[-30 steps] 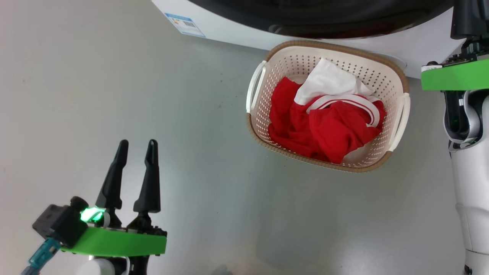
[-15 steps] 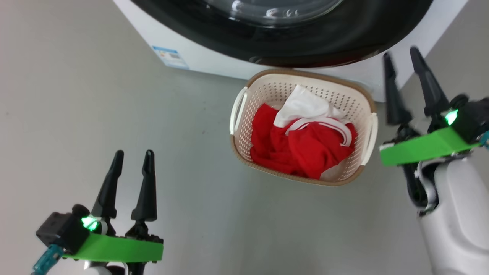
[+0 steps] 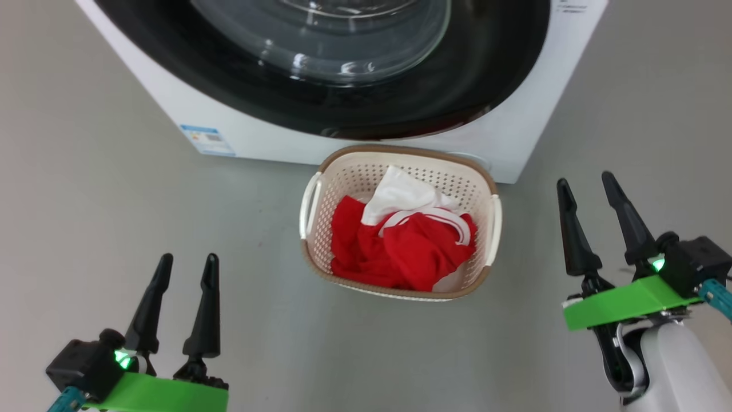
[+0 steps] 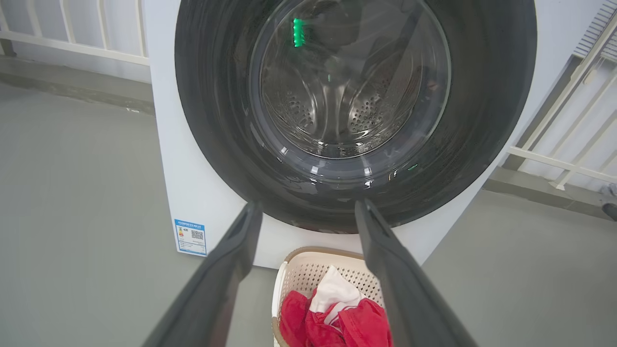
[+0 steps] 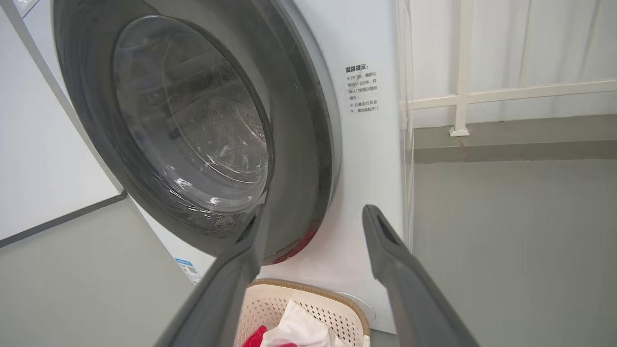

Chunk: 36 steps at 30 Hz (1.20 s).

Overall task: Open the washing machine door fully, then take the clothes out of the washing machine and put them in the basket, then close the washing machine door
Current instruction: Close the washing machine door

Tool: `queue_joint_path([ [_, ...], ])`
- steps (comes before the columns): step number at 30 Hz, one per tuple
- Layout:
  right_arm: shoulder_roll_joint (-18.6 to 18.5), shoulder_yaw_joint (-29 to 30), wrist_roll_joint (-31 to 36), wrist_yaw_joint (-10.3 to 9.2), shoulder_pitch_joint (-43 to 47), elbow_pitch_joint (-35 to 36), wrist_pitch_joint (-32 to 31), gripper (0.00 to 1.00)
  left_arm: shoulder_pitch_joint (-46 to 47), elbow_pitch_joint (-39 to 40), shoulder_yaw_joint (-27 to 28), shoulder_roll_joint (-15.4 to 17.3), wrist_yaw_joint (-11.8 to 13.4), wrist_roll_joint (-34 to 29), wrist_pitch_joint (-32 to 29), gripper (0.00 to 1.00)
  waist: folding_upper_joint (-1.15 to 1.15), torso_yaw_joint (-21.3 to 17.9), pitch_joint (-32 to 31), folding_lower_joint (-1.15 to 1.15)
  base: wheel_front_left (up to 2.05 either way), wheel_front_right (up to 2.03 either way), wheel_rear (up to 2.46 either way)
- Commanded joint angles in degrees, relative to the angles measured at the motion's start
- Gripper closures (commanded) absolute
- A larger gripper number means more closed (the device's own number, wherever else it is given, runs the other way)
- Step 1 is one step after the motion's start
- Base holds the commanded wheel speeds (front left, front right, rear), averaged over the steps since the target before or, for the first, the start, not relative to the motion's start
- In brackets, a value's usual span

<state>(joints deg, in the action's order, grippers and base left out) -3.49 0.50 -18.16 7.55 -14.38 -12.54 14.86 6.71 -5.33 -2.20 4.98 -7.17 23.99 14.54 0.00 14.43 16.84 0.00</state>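
The washing machine [image 3: 240, 131] stands ahead with its black-rimmed round door [image 3: 320, 57] lying flat against its front. Through the door's glass [image 4: 349, 82] the steel drum shows with no fabric inside. The cream basket [image 3: 320, 177] sits on the floor just before the machine and holds the red and white clothes [image 3: 400, 246]. My left gripper [image 3: 186, 264] hangs open at the lower left, well short of the basket. At the lower right my right gripper [image 3: 584, 182] is open too, beside the basket and holding nothing. The door [image 5: 193, 120] and the basket [image 5: 308, 294] also appear in the right wrist view.
Grey floor [image 3: 86, 217] stretches around the machine and basket. A blue label sticker [image 3: 207, 140] marks the washer's lower left front. White railings [image 5: 462, 91] run along the wall to the right of the machine, and more railing [image 4: 72, 33] stands behind it on the left.
The camera has tilted up and pulled back, so more of the machine shows. My right gripper has come down from beside the door to the lower right. The left has barely moved.
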Motion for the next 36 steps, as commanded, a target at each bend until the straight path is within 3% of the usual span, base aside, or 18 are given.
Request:
queue_joint_path([
  [1, 0.4, -1.1, -0.5, -0.06, 1.2, 1.8, 0.1, 0.00, -0.4, 1.4, 2.0, 1.7, -0.3, -0.5, 0.5, 0.00, 0.00, -2.6, -2.2, 0.00, 0.00, 0.00, 0.00],
  [12, 0.6, 0.6, -0.9, -0.06, 7.9, 2.9, 0.1, 0.00, -3.7, 1.6, 3.0, 3.7, -0.3, -0.7, 0.5, 0.00, 0.00, -7.4, -5.8, 0.00, 0.00, 0.00, 0.00],
  [36, 0.6, 5.5, -1.8, -0.06, 19.7, 4.7, 0.1, 0.00, -10.8, 2.4, 5.5, 4.7, -0.3, -0.5, 0.5, 0.00, 0.00, -13.5, -11.5, 0.00, 0.00, 0.00, 0.00],
])
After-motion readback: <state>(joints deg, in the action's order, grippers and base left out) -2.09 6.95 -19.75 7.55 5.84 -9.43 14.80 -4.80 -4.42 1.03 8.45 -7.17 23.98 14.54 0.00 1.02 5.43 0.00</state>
